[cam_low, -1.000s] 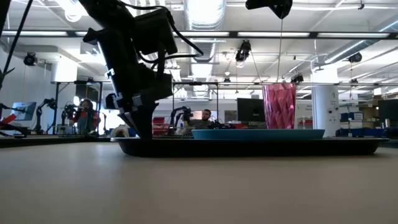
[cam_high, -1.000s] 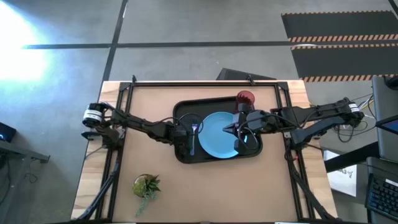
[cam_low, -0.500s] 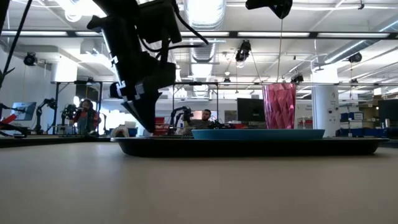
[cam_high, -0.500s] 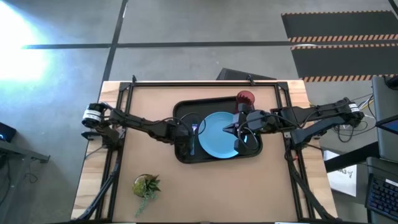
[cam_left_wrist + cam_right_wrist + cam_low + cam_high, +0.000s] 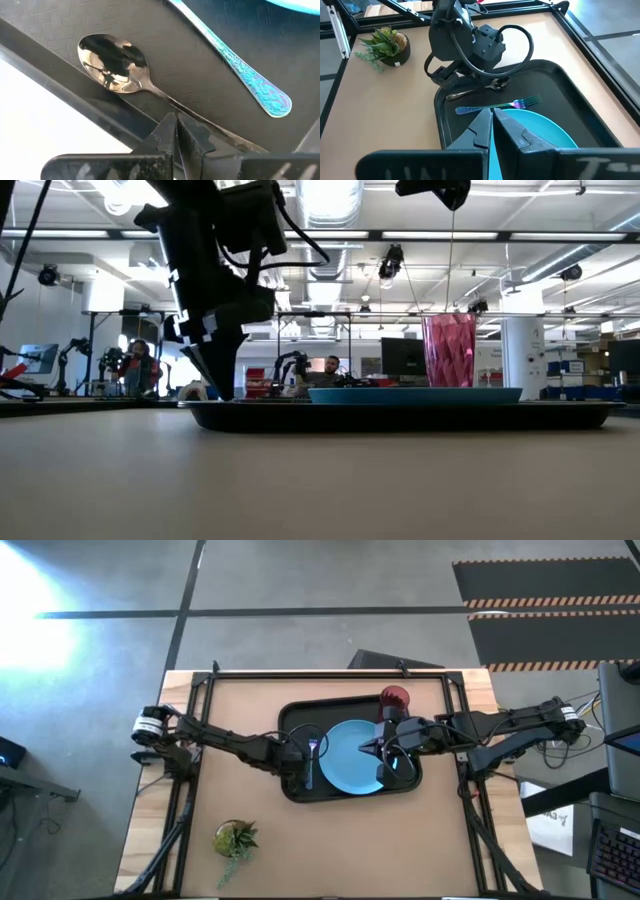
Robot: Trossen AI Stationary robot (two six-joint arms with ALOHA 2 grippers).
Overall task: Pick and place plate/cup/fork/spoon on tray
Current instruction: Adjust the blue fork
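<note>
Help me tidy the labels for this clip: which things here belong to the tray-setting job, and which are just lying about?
Job things: tray, plate, cup, fork, spoon.

Lying about: potted plant on the table, clear of the tray.

Robotics lab. In the low view we see an open hall with ceiling ducts [image 5: 330, 200], strip lights [image 5: 60, 233], monitors [image 5: 402, 357], other robot arms [image 5: 68, 352] and seated people [image 5: 326, 366]; from above, we see a concrete floor [image 5: 300, 580] with hazard-striped mats [image 5: 545, 602].
</note>
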